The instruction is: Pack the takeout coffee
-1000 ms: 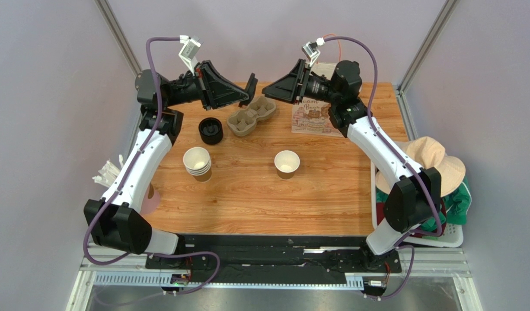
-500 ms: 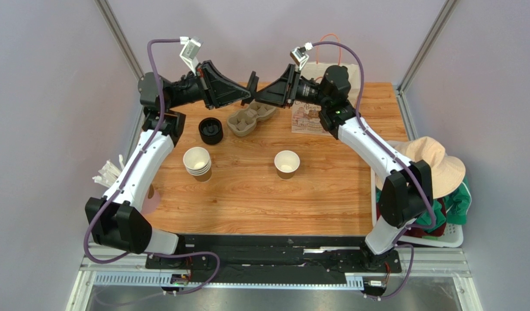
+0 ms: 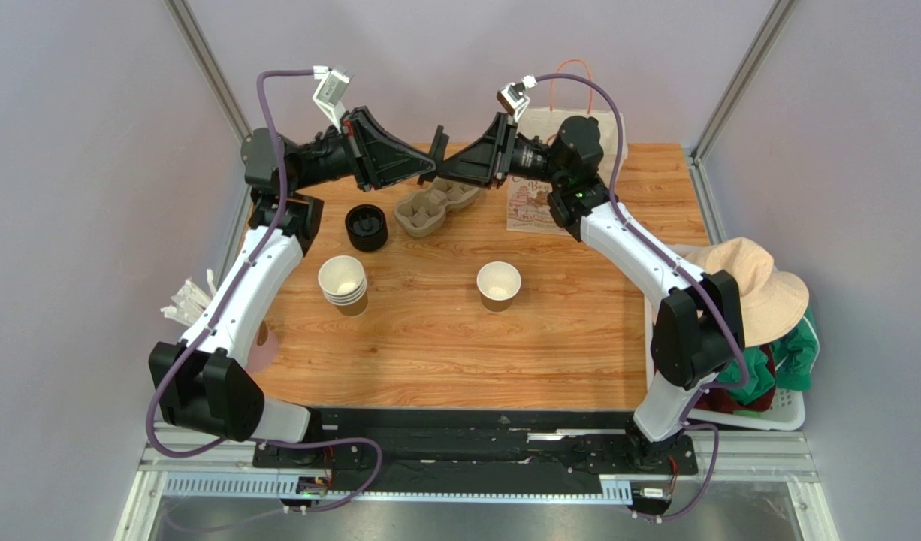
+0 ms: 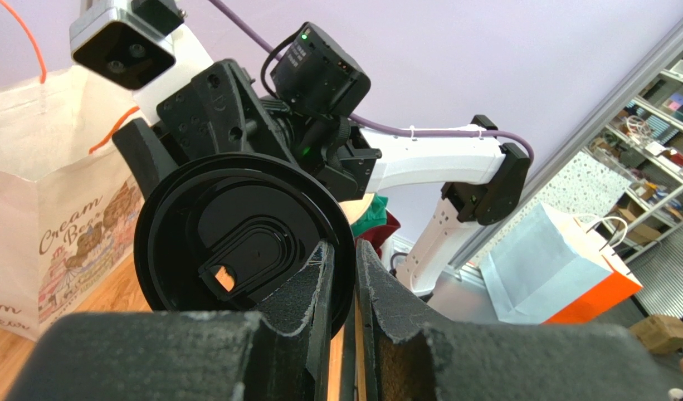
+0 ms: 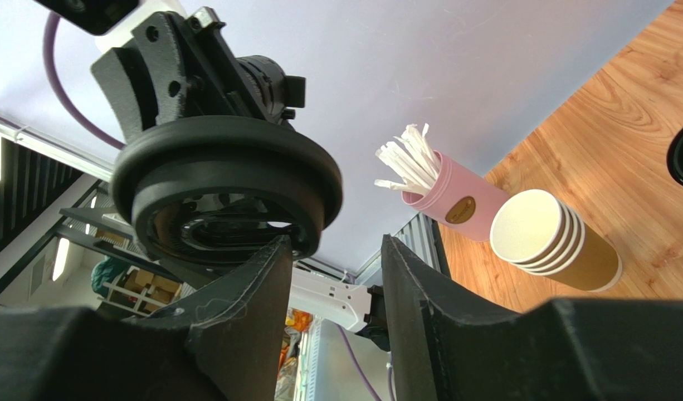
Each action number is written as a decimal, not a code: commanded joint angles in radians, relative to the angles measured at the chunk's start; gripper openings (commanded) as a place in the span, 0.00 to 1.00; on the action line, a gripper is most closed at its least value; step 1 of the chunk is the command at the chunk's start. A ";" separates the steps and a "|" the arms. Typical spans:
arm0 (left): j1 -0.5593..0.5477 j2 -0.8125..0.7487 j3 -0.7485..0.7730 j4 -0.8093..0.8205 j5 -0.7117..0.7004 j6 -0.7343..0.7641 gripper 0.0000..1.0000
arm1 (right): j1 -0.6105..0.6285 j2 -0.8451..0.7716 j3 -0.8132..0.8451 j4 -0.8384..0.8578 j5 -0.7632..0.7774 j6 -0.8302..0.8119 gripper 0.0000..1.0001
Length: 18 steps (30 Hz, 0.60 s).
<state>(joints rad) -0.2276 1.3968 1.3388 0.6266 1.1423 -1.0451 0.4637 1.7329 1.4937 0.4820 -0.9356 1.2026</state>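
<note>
Nearest the arm bases, a lone open cup (image 3: 499, 284) is standing upright and lidless at about the middle of the table (image 3: 567, 338). To its left a stack of cups (image 3: 344, 282) is sitting well apart from it. So the takeout coffee is not existing as one piece yet: its cup is waiting down here and its lid is up in the air farther back.

Beyond the stack of cups, a stack of lids (image 3: 366, 227) is resting beside a cup carrier (image 3: 437, 203), whose pockets are showing nothing in them.

Above the carrier the two arms are meeting. The left gripper (image 4: 345, 251) is pinching a black lid (image 4: 236, 242) by its rim, holding it on edge. The right gripper (image 5: 332, 251) is facing it with its jaws standing apart. In the right wrist view the lid's rim is sitting just over one finger, and the gap between the jaws is showing empty, so no second grip is visible.

Farthest back, a paper bag (image 4: 35, 209) is waiting at the table's far edge.

By my judgement the task is barely beginning: capping the cup and packing it are both left.
</note>
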 commanded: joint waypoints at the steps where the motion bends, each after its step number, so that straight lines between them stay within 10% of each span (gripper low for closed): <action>1: -0.004 -0.009 -0.012 0.048 -0.003 -0.003 0.02 | 0.003 0.002 0.022 0.121 -0.017 0.064 0.45; 18: -0.006 -0.007 -0.023 0.056 -0.010 -0.003 0.01 | 0.021 0.036 0.010 0.161 -0.006 0.103 0.34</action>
<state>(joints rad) -0.2279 1.3968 1.3201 0.6338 1.1416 -1.0462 0.4709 1.7645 1.4933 0.5915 -0.9424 1.2903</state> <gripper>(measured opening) 0.195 0.351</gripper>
